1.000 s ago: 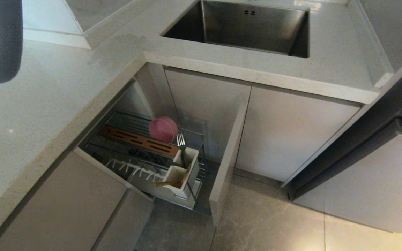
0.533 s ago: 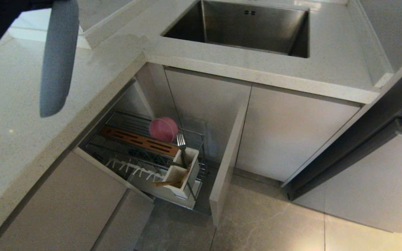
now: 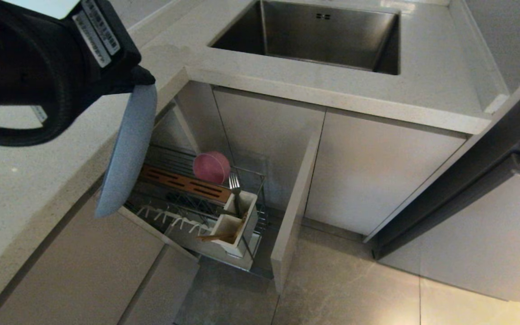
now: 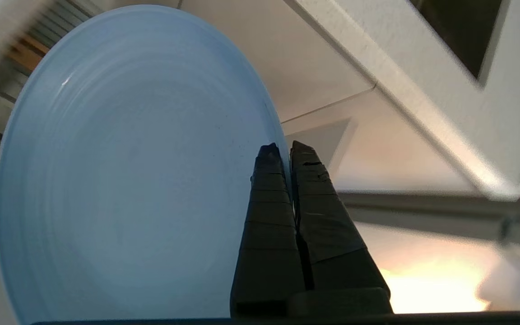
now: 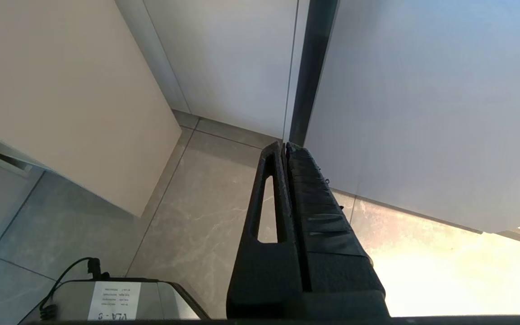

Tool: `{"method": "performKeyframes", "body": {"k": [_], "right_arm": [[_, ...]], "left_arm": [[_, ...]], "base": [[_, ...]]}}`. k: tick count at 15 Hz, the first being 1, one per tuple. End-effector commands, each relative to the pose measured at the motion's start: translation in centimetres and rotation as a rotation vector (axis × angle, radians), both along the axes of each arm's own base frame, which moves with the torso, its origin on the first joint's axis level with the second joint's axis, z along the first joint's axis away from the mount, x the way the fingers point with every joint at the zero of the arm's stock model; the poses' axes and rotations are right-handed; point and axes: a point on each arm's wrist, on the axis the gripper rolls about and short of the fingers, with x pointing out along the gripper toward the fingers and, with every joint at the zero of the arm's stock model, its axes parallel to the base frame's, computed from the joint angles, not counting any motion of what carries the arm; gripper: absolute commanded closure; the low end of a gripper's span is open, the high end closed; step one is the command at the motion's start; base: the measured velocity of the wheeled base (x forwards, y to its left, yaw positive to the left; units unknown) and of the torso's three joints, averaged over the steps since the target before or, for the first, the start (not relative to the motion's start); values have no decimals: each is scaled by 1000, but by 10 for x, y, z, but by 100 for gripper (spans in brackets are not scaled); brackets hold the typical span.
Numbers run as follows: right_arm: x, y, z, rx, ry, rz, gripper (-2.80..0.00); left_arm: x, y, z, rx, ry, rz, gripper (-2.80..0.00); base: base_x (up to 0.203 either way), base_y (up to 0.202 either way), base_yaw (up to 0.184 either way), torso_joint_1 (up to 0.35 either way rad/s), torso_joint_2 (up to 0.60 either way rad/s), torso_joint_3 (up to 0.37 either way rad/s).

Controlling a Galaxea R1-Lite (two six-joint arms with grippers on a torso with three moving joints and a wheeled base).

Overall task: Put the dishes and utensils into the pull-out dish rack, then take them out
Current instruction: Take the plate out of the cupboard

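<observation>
The left pincer [image 4: 285, 151] is clamped tight on the rim of the wide, shallow, round blue plastic plate [image 3: 127, 151], which hangs on edge, its long line running steeply down from the pincer toward the chrome wire pull-out dish rack [image 3: 188, 189]. The rack lies below and to the robot's right of the plate's lower edge, so the coming move looks like a descent along that line into the brown slotted wooden strip [image 3: 183, 183] or the white prongs [image 3: 169, 219]. The round pink plastic bowl [image 3: 211, 167] stands on edge at the rack's far side; a silver metal fork [image 3: 234, 183] and light wooden chopsticks [image 3: 224, 232] sit in the white two-compartment utensil box [image 3: 237, 221]. The right pincer [image 5: 282, 146], jaws closed on nothing, hangs idle over the tiled floor [image 5: 206, 212].
</observation>
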Motion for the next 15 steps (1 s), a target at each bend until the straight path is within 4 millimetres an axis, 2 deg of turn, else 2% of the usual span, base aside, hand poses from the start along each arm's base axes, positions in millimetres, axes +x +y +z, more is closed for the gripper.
{"method": "performKeyframes", "body": {"k": [1, 4, 7, 9, 15], "right_arm": [[0, 0, 0, 0, 1, 0, 0], [0, 0, 0, 0, 1, 0, 0], [0, 0, 0, 0, 1, 0, 0], [0, 0, 0, 0, 1, 0, 0], [0, 0, 0, 0, 1, 0, 0]], "left_arm": [[13, -15, -10, -3, 25, 17, 0], [23, -26, -21, -82, -35, 46, 0], [36, -38, -39, -150, -120, 145, 0], [42, -40, -52, -144, -122, 214, 0], [51, -47, -86, -195, -111, 270, 0]], "base": [[0, 0, 0, 0, 0, 0], [0, 0, 0, 0, 0, 0], [0, 0, 0, 0, 0, 0], [0, 0, 0, 0, 0, 0], [0, 0, 0, 0, 0, 0]]}}
